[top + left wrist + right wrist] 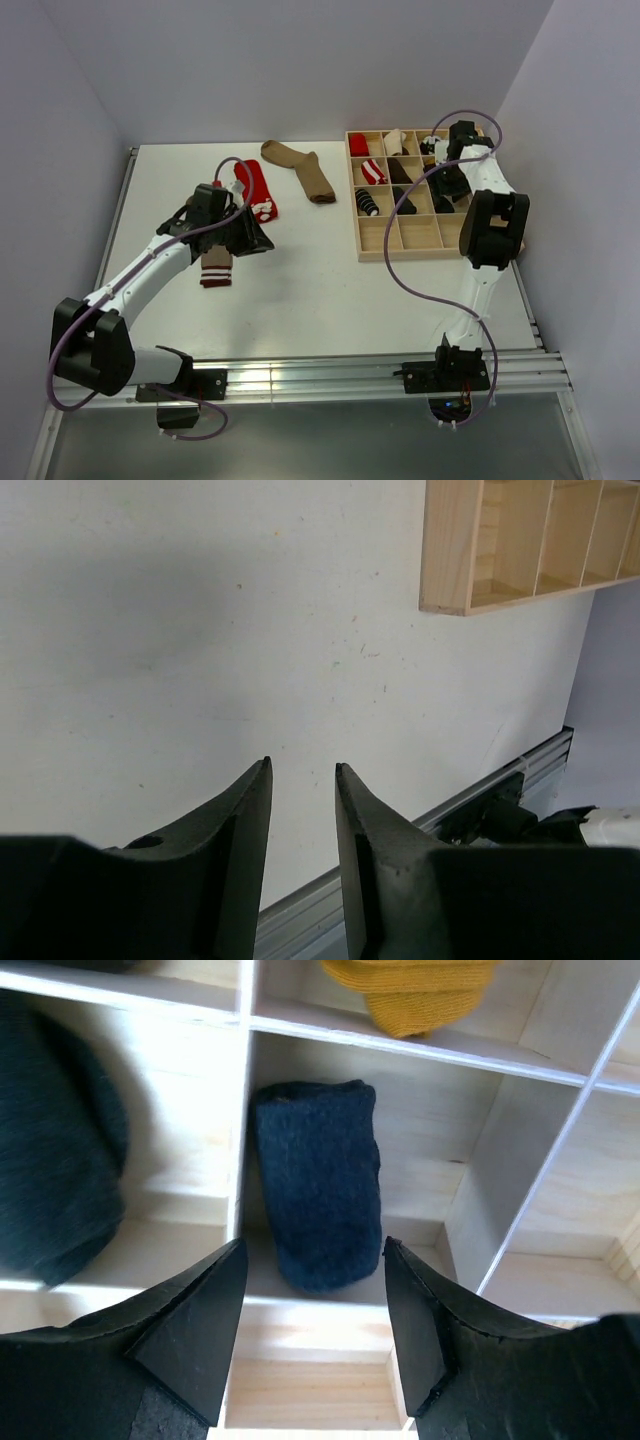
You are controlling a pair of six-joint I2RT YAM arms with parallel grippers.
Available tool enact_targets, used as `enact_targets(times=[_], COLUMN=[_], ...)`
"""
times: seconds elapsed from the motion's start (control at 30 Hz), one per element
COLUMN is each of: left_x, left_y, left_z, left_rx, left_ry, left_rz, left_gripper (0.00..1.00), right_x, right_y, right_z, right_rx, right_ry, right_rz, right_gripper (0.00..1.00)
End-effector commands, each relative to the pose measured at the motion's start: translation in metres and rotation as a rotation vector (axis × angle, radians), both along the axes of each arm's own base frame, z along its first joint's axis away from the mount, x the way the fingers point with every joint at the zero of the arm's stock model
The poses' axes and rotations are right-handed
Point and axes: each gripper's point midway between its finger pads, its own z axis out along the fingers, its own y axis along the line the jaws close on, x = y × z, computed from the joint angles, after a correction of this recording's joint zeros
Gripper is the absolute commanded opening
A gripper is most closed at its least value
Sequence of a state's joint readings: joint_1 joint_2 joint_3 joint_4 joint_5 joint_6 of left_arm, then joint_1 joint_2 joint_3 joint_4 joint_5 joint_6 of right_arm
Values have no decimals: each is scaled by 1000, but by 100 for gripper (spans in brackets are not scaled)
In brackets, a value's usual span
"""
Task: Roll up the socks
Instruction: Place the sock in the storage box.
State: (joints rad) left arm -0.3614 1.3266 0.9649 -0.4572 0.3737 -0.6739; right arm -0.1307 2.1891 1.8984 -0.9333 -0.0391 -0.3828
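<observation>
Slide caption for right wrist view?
Open right hand poised over a rolled navy sock in a wooden tray compartment.

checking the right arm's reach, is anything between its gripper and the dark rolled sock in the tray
Nothing visible. The right gripper hangs open above the dark rolled sock, which lies alone in its tray compartment.

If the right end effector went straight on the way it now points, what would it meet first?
Probably the dark blue rolled sock in a compartment of the wooden tray, straight ahead of the right end effector; how far is unclear.
</observation>
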Motion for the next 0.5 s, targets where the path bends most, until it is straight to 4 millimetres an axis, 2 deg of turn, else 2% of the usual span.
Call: enact_targets(times=[0.0, 0.27, 0.4, 0.47], left_x=[23, 44, 53, 56], left_y=[1, 24, 49, 67], left_z=[19, 1, -11, -21], left_rx=[0, 79, 140, 188], left_ry=[-83, -87, -91, -79], left_rz=[52, 243, 373, 442], left_gripper=[37, 37, 35, 34], right_x=[6, -1, -8, -13], right_y=[12, 16, 24, 29], right_z=[53, 86, 108, 110], right_rx=[26, 34, 61, 78], right_ry=[-103, -168, -219, -224], right_rz=[18, 32, 63, 77], right_gripper=[65, 65, 64, 64])
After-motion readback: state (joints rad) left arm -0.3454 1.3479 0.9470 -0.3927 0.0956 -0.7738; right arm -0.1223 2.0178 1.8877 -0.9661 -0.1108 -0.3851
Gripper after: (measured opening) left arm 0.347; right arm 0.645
